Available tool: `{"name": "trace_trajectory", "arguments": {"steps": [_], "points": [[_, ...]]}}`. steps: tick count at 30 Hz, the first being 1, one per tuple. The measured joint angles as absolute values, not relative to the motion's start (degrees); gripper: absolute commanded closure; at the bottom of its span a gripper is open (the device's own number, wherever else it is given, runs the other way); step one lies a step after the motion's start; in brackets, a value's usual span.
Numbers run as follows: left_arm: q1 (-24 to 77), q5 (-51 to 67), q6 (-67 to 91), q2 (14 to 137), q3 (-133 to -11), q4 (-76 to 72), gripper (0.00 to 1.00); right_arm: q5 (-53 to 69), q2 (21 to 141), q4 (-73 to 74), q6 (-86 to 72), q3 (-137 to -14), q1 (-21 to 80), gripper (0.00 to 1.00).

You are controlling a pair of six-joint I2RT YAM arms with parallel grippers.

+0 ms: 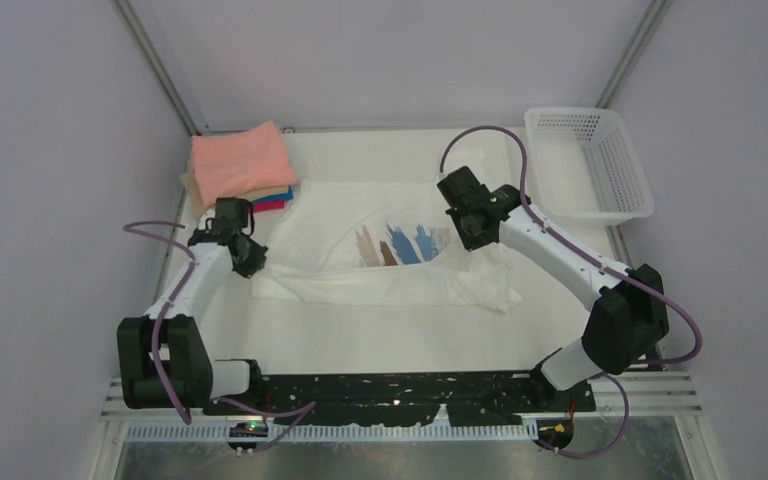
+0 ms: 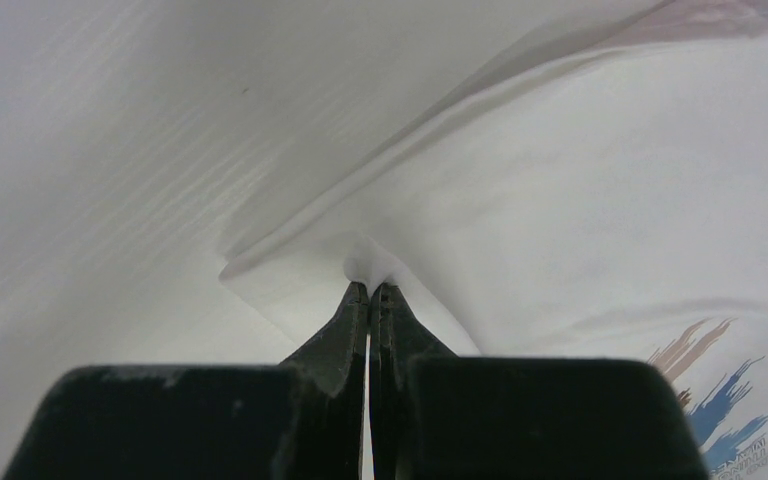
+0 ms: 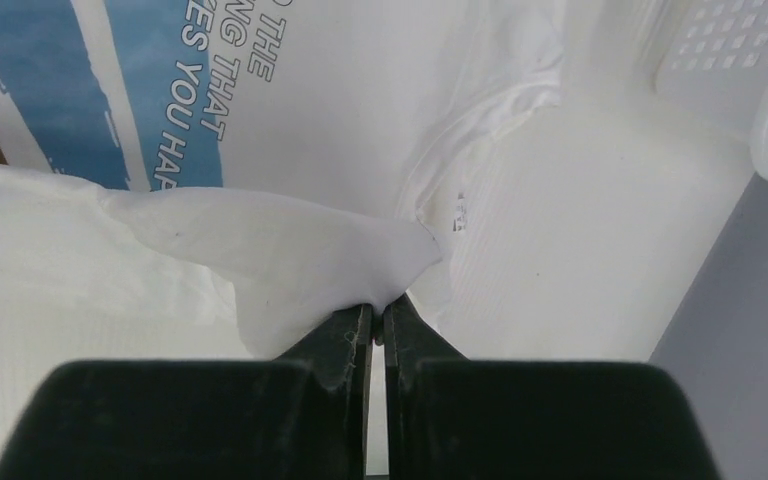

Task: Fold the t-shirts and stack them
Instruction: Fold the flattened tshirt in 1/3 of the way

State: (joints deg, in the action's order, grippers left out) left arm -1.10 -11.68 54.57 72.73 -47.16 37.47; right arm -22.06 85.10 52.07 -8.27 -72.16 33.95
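Broadly, the white table carries everything, and the white t-shirt lies spread across its middle, partly folded, with a doubled band of cloth along its near edge.

Left of the shirt, the left arm rises from its base at the near corner and slants up and inward, its wrist bent down onto the shirt's left edge. Right of the shirt, the right arm climbs from its base, elbows outward, then reaches back in over the shirt's upper right part with the wrist tipped down.

Beyond the shirt's right side, at the far corner, stands the white perforated basket. Beyond the shirt's far left corner sits the stack of folded t-shirts, salmon-pink on top, with tan, blue and magenta edges showing beneath.

The left gripper is clenched on the white t-shirt: its two black fingers are pressed together on a small raised peak of cloth at the shirt's edge, with creases running away from the pinch. The right gripper is likewise pinched onto the shirt, holding a turned-over flap of white cloth that lies across the printed front.

Smallest, the chest print of tan, brown and blue strokes lies at the shirt's centre, between the two grippers.
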Motion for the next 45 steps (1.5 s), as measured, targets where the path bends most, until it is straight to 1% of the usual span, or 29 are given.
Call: {"name": "trace_trajectory", "arguments": {"steps": [9,20,22,25,26,27,28,29,30,31,32,33,34,35,36,37,38,39,41,42,45], "points": [[-0.7,-12.5,54.4,80.3,-52.9,36.9,1.00,-22.8,92.8,50.7,-0.8,-79.2,30.9,0.90],[0.8,-13.5,52.3,88.8,-59.4,37.7,1.00,-22.9,97.4,49.8,1.4,-80.0,28.5,0.87],[1.1,-14.1,52.2,89.8,-60.3,38.5,0.97,-22.9,98.3,48.9,1.2,-80.1,28.1,0.86],[1.3,-14.5,52.1,92.0,-61.8,39.1,0.96,-23.0,101.0,47.3,0.6,-80.3,27.5,0.86],[1.3,-14.6,52.1,92.6,-62.2,39.1,0.94,-23.1,102.1,46.9,0.1,-80.6,27.2,0.85],[1.3,-14.6,52.1,93.3,-62.4,39.1,0.89,-23.1,103.2,46.4,-0.3,-80.9,26.9,0.84],[1.3,-14.6,52.0,93.9,-62.7,39.2,0.74,-23.1,104.3,46.0,-0.8,-81.3,26.6,0.76],[1.3,-14.6,51.9,94.5,-62.9,39.3,0.58,-23.0,105.3,45.4,-1.3,-81.7,26.3,0.68],[1.3,-14.6,51.6,95.1,-63.2,39.6,0.41,-23.0,106.5,44.9,-1.8,-82.4,25.8,0.64],[1.4,-14.7,51.4,95.7,-63.7,39.9,0.28,-23.0,107.9,44.4,-2.3,-83.3,25.4,0.56],[1.4,-15.0,51.2,96.1,-64.0,40.1,0.21,-23.1,109.1,44.0,-2.9,-84.4,25.0,0.55],[1.4,-15.3,51.2,96.2,-64.2,40.3,0.14,-23.1,110.3,43.8,-3.3,-85.5,24.7,0.48],[1.4,-15.6,51.5,96.1,-64.4,40.5,0.03,-23.1,111.7,43.4,-3.7,-87.0,24.3,0.43],[1.4,-15.9,51.5,96.0,-64.6,40.8,0.01,-22.9,113.0,42.9,-4.4,-88.4,23.9,0.33],[1.4,-16.3,51.2,95.6,-64.6,41.0,0.00,-22.7,114.1,42.5,-5.0,-89.8,23.6,0.28],[1.4,-16.5,51.3,95.1,-64.6,41.2,0.00,-22.0,115.0,41.7,-5.8,-91.1,23.2,0.20],[1.4,-16.6,51.1,94.0,-64.6,41.8,0.00,-21.0,115.2,40.6,-6.5,-91.7,22.8,0.14],[1.4,-16.6,50.9,93.0,-64.6,42.1,0.00,-20.3,115.2,39.8,-7.4,-91.7,22.5,0.00],[1.4,-16.7,50.6,89.9,-64.6,42.8,0.00,-18.8,113.7,37.4,-9.1,-90.5,21.7,0.04],[1.4,-16.8,50.5,88.4,-64.6,43.2,0.00,-18.5,112.3,36.1,-9.7,-89.1,21.3,0.05],[2.0,-17.0,49.8,83.2,-63.8,43.5,0.00,-17.1,103.3,32.3,-13.4,-78.7,19.6,0.05]]}}
